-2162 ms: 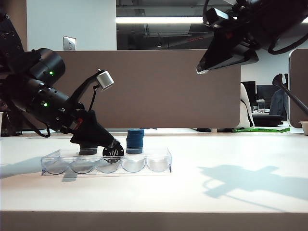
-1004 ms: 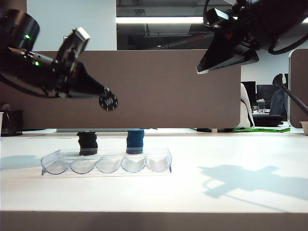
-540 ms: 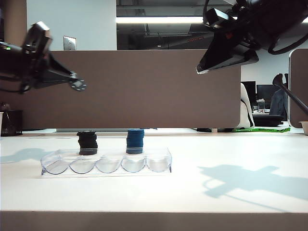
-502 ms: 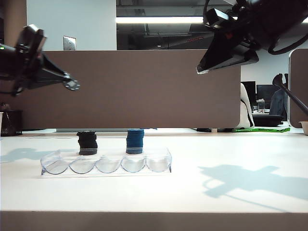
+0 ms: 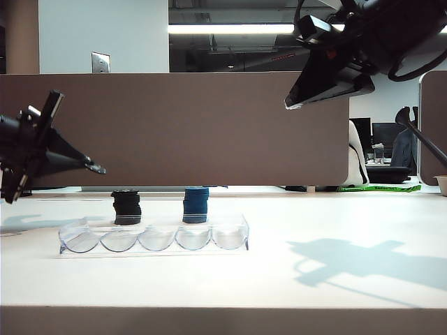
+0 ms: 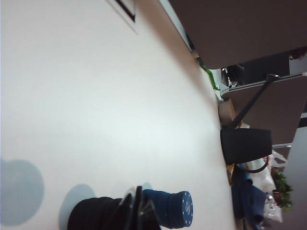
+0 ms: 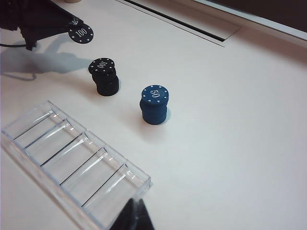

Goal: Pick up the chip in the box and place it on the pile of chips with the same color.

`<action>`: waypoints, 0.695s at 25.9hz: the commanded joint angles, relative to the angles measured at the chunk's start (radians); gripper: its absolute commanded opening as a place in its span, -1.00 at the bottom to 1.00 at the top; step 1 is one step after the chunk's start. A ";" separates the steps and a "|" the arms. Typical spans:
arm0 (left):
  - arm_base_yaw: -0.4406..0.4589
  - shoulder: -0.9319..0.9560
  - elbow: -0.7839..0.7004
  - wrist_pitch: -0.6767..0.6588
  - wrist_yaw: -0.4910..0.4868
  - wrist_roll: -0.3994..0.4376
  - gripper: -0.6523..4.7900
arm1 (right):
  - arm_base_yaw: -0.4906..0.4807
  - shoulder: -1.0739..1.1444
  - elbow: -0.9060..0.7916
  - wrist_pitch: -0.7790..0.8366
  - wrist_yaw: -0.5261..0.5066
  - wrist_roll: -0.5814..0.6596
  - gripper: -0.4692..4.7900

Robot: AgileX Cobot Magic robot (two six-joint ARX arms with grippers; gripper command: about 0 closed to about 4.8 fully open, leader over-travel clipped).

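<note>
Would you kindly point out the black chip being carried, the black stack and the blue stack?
black chip [image 7: 81,33]: right wrist view, its "100" face.
black stack [image 7: 104,76]: right wrist view, its side.
blue stack [image 7: 155,94]: right wrist view, top chip's "50" face.

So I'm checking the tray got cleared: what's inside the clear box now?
Nothing: in the right wrist view the box has bare grooves. The left pincer holds the chip beyond it.

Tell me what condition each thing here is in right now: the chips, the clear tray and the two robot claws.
Small round black poker chip: pinched in the left gripper, in the air, off to the side of the black pile.
Long clear plastic tray: empty, flat on the table.
Short black chip pile: upright, slightly uneven.
Blue chip stack: upright.
Left gripper: shut on the chip.
Right gripper: raised high; its opening is unclear.
</note>
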 commanded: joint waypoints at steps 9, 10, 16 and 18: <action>-0.007 0.129 0.002 0.321 0.087 -0.191 -0.78 | 0.001 -0.003 0.005 0.019 0.001 -0.002 -0.84; -0.007 0.132 0.002 0.324 0.093 -0.178 -0.78 | 0.001 -0.003 0.005 0.019 0.000 -0.002 -0.84; -0.031 0.132 0.002 0.327 0.092 -0.142 -0.78 | 0.001 -0.003 0.005 0.020 0.000 -0.003 -0.84; -0.055 0.132 0.002 0.324 0.080 -0.134 -0.78 | 0.001 -0.003 0.005 0.020 0.000 -0.003 -0.84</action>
